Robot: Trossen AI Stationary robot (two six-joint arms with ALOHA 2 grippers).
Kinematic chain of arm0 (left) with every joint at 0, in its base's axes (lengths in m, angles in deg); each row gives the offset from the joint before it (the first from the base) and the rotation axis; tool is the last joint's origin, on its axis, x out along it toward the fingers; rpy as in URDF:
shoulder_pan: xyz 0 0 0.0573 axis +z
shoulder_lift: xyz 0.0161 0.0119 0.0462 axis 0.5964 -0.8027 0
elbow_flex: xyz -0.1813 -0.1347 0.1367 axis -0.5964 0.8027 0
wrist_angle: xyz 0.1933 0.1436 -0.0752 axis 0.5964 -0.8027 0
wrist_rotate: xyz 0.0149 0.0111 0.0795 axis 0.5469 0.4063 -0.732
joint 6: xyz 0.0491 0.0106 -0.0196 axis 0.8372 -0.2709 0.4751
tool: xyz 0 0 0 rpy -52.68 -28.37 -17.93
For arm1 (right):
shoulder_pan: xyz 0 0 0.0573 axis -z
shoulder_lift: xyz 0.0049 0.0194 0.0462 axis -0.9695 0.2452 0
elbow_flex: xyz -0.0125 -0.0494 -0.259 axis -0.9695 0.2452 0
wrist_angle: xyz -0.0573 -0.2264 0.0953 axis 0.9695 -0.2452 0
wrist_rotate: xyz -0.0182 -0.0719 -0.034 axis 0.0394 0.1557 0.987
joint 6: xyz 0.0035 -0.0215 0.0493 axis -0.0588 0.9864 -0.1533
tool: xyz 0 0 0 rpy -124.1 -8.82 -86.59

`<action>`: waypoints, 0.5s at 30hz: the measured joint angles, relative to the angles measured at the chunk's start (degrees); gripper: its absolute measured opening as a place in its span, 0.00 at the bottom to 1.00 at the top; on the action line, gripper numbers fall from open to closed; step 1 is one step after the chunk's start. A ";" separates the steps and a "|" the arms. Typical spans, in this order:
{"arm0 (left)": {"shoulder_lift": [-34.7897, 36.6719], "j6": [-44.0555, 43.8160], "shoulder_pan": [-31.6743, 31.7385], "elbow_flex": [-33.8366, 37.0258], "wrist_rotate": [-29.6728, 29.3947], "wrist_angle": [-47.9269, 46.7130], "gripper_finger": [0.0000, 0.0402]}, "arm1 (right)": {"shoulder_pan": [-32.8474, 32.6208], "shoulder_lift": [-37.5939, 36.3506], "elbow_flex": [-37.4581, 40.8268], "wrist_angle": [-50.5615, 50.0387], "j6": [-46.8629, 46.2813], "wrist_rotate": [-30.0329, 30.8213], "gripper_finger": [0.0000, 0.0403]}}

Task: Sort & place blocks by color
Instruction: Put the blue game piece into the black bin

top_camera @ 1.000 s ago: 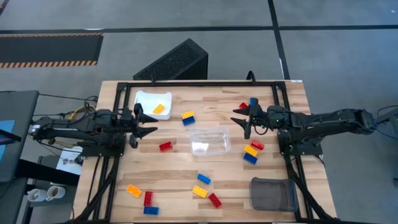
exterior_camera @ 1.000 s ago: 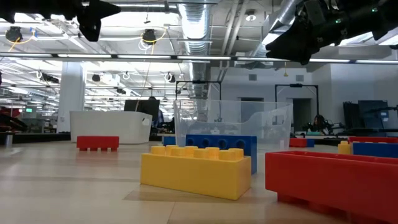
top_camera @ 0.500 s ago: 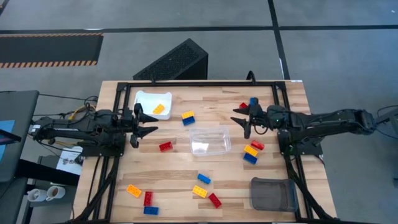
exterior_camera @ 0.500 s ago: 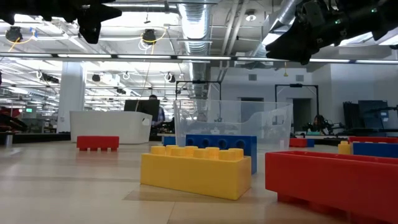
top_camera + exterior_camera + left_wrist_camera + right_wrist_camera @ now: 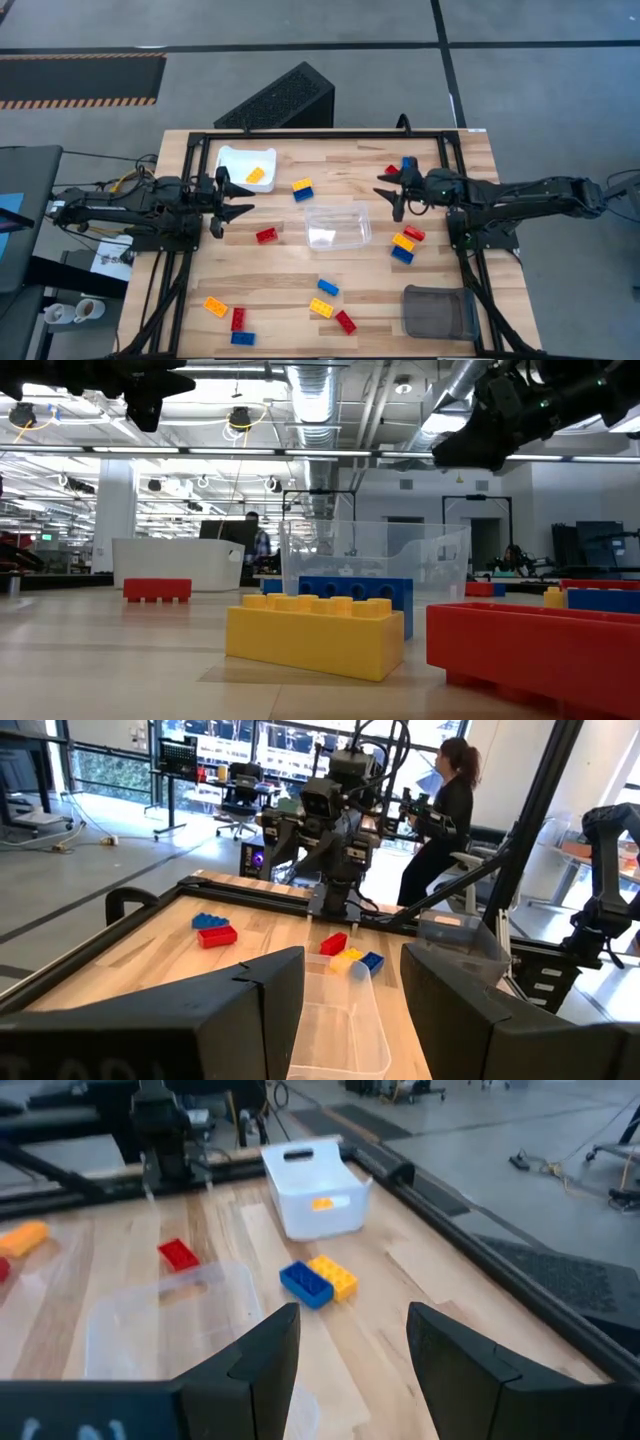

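Note:
Red, blue and yellow blocks lie scattered flat on the wooden table [image 5: 290, 265]. One yellow block [image 5: 256, 175] lies in the white tray [image 5: 232, 158]. A yellow-and-blue pair [image 5: 302, 189] and a red block [image 5: 266, 236] lie near the clear tray [image 5: 337, 224]. A red, yellow and blue cluster [image 5: 405, 241] lies to its right. Several more [image 5: 327, 305] lie near the near edge. My left gripper [image 5: 235, 200] hangs open above the table's left side, just on the near side of the white tray. My right gripper [image 5: 388, 192] hangs open right of the clear tray, near a red and a blue block [image 5: 400, 166].
A grey container [image 5: 438, 312] stands at the near right corner. A black frame [image 5: 320, 133] runs along the table's edges. Bare wood shows between the clear tray and the near blocks. A person [image 5: 440, 820] stands in the room beyond the table.
My right gripper has shifted a little toward the table's right edge and dipped slightly, still open. No block has moved.

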 joint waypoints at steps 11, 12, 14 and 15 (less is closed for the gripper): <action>0.02 0.07 0.00 0.00 -1.69 0.01 0.38 | 0.00 0.02 0.02 -1.51 -0.19 0.10 0.52; 0.02 0.10 0.00 0.00 -1.78 0.01 0.38 | 0.09 0.02 0.02 -1.51 -0.19 0.10 0.52; 0.02 0.78 -0.02 0.00 -1.79 0.00 0.38 | 0.67 0.02 0.02 -1.53 -0.20 0.08 0.52; 0.02 1.02 0.00 0.00 -1.79 0.00 0.38 | 0.99 0.02 0.02 -1.64 -0.23 0.08 0.52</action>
